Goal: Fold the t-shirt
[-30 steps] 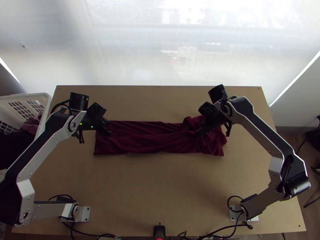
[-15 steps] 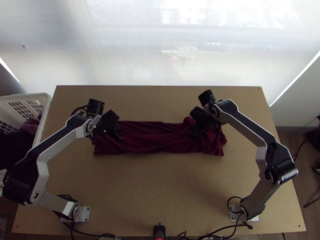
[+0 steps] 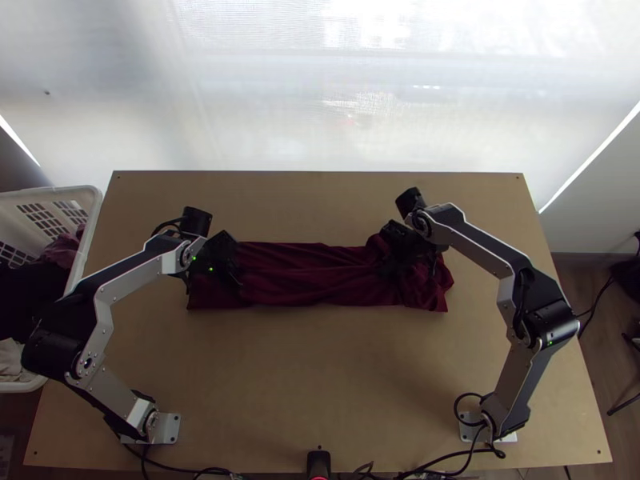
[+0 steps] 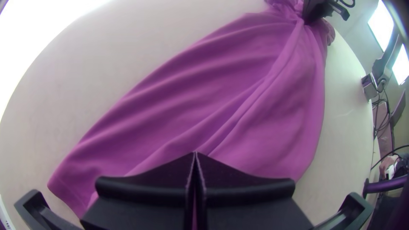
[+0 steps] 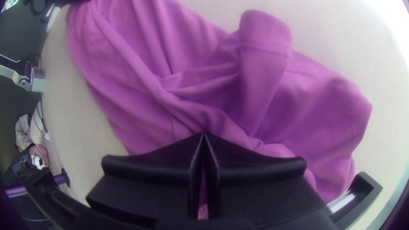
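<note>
Top view: one t-shirt [image 3: 312, 276] is laid as a wrinkled strip across one worktop [image 3: 320, 368], open margins being left to all edges. Two pincers are positioned there, the left pincer [image 3: 238, 286] and the right pincer [image 3: 384, 274], near opposite ends.

Left wrist view: the left pincer [image 4: 195, 154] is clenched; whether cloth is gripped cannot be told.

Right wrist view: the right pincer [image 5: 204, 133] is clenched at bunched cloth; grip cannot be told.

Our left arm [image 3: 138, 282] and right arm [image 3: 478, 246] are rising from the near corners of the table [image 3: 320, 360], their elbows jutting out by its side edges. Our left gripper [image 3: 238, 282] is pointing down left of the table's middle, our right gripper [image 3: 386, 274] right of it; both pairs of jaws are meeting at their tips.
</note>
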Tool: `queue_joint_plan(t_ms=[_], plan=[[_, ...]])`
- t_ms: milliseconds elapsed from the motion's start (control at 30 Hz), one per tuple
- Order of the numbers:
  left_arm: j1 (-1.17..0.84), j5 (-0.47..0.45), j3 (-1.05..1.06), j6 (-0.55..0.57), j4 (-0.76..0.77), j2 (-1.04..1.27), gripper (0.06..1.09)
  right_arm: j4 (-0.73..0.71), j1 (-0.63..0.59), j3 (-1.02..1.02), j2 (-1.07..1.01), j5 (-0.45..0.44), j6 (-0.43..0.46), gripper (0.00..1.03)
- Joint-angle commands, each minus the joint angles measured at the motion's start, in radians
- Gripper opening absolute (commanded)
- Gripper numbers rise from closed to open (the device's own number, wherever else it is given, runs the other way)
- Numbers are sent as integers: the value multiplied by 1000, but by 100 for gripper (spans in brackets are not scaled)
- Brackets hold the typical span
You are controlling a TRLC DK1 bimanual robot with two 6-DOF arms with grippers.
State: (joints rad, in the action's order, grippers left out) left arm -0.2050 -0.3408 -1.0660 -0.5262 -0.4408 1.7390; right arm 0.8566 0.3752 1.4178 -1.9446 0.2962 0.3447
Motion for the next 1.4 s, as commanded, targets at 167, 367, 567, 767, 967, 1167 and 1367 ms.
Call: queue_joint_plan(t_ms=[167, 367, 567, 767, 967, 1167, 1367], plan=[[22, 5, 29, -14, -6, 33, 10, -16, -16, -51, -10, 8, 0, 3], [26, 5, 63, -17, -13, 19, 10, -13, -18, -92, 24, 9, 2, 3], [22, 5, 110, -23, -24, -19, 10, -10, -18, -126, 55, 11, 2, 3], [18, 5, 141, -23, -39, -64, 10, -2, -16, -146, 78, 15, 7, 3], [7, 5, 163, -18, -65, -118, 10, 7, -12, -155, 107, 20, 5, 3], [-14, 5, 169, -8, -79, -150, 10, 16, 16, -177, 133, 29, -1, 3], [-37, 5, 169, 2, -93, -187, 10, 25, 48, -218, 193, 35, -16, 3]])
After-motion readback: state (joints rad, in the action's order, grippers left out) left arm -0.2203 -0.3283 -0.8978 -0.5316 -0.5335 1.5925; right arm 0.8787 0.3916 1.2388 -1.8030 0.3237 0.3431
